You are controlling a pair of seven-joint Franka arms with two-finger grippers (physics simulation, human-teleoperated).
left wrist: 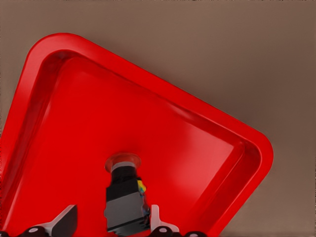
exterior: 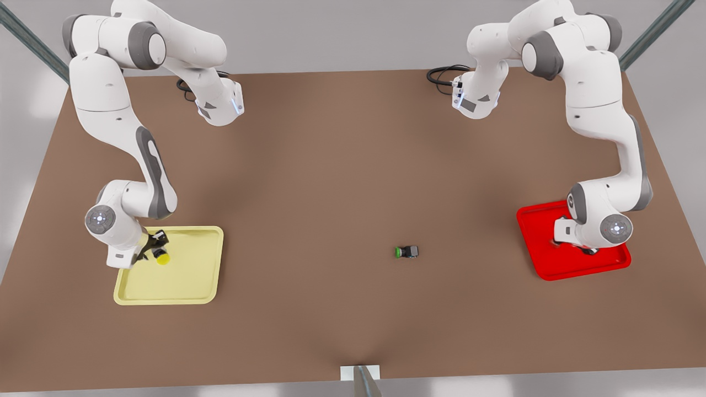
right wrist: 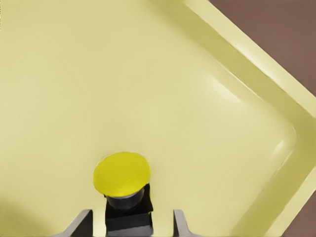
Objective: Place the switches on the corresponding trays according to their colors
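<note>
Right hand [right wrist: 132, 224], fingers spread apart on either side of the yellow switch [right wrist: 122, 174], over the yellow tray [exterior: 187, 275]. Left hand [left wrist: 112, 226], fingers likewise parted beside the red switch [left wrist: 123, 190], apparently resting cap-down in the red tray [left wrist: 207, 133]. A green switch [exterior: 406, 252] lies mid-surface [exterior: 331, 165], well apart from both.

On my brown table [exterior: 331, 182], held as stock outside the job: one small push-button switch with a green cap [exterior: 406, 252], dark boxy body, lying on its side with the cap turned toward the front view's left, alone on bare tabletop. At the table's far edge I count two black cable loops [exterior: 444, 74], one toward each far corner. Grey metal frame struts [exterior: 33, 41] cross the upper corners.
</note>
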